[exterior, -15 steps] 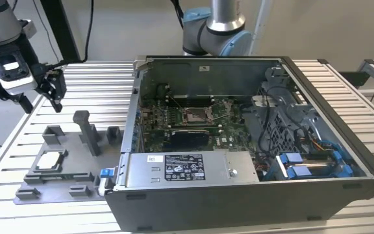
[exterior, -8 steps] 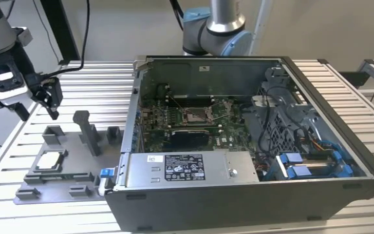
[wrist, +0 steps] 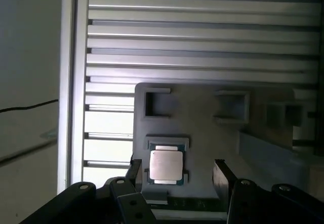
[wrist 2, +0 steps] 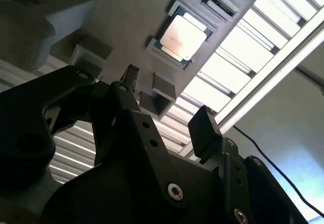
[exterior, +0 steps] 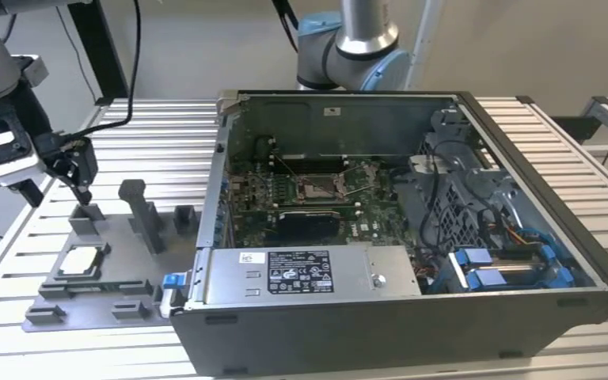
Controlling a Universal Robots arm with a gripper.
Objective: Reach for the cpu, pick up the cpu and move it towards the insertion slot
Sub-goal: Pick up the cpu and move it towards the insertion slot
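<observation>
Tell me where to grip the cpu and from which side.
Probably by two opposite thin edges of the cpu, straight down from above: it lies flat, metal top up, seated in the grey fixture below the open gripper.

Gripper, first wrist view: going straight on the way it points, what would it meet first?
Probably the cpu, lying on the grey fixture plate between the open gripper's fingers, with nothing in front of it. Depth is unclear, so a finger might touch the plate beside it first.
</observation>
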